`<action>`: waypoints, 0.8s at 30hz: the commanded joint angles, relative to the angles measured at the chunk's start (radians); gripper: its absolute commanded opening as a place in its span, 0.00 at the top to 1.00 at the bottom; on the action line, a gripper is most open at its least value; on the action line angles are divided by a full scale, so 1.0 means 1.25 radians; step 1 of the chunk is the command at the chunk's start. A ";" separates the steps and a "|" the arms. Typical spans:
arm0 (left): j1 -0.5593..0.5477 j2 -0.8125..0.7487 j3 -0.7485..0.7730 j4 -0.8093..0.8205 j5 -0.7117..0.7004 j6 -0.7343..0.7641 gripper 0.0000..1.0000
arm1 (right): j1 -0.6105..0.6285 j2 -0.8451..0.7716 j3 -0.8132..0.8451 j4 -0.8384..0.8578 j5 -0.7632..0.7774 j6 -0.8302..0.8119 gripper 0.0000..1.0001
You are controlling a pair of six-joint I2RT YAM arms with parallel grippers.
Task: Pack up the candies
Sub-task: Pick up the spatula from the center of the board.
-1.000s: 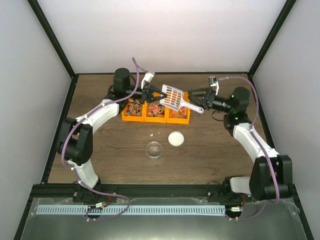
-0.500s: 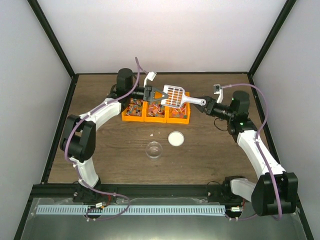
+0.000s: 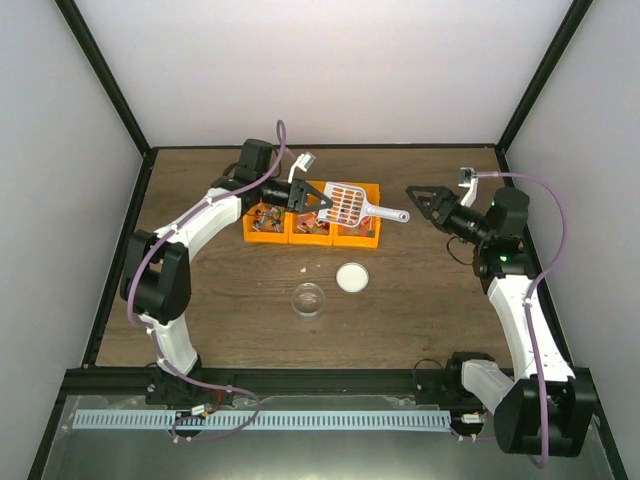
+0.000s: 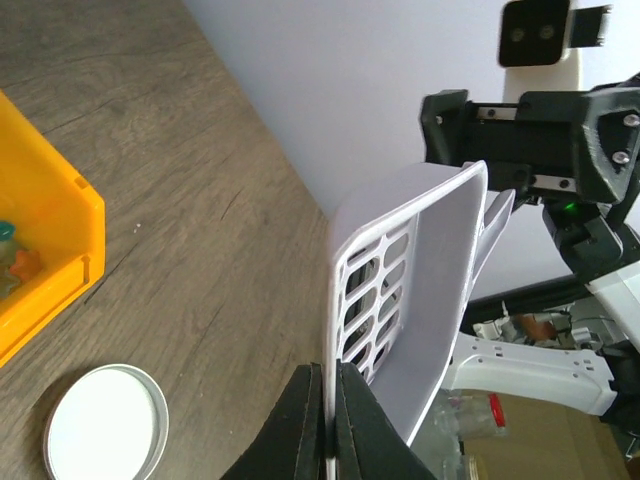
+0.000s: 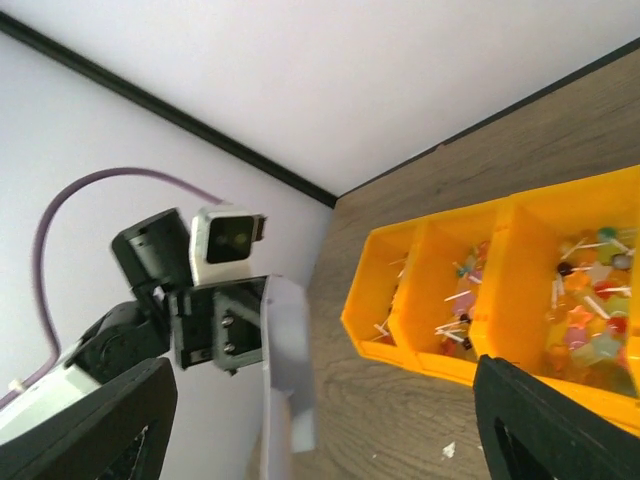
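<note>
The candies (image 3: 268, 216) lie in the orange three-part bin (image 3: 310, 238) at the back of the table; they also show in the right wrist view (image 5: 590, 310). My left gripper (image 3: 318, 199) is shut on the rim of the grey slotted scoop (image 3: 346, 202) and holds it over the bin's right part, its handle pointing right. In the left wrist view the jaws (image 4: 329, 400) pinch the scoop's edge (image 4: 425, 290). My right gripper (image 3: 416, 199) is open and empty, just right of the handle's tip and apart from it. In the right wrist view the scoop (image 5: 285, 360) hangs in front of it.
A small clear cup (image 3: 308, 299) stands in front of the bin. Its white lid (image 3: 352, 277) lies flat to its right and also shows in the left wrist view (image 4: 105, 428). A small white scrap (image 3: 305, 269) lies near the bin's front.
My right gripper drew back from the scoop's handle to the right. My left gripper kept the scoop and brought it lower over the bin.
</note>
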 commanded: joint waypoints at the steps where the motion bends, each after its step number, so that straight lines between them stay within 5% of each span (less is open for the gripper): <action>1: 0.001 0.007 0.021 -0.059 -0.012 0.050 0.96 | -0.002 0.014 0.005 0.049 -0.113 0.014 0.20; 11: 0.002 0.038 0.054 -0.132 0.003 0.111 0.96 | 0.028 0.048 0.041 -0.164 -0.180 -0.137 0.30; 24: 0.000 0.066 0.088 -0.219 -0.026 0.183 0.96 | 0.077 0.050 0.020 -0.138 -0.175 -0.119 0.50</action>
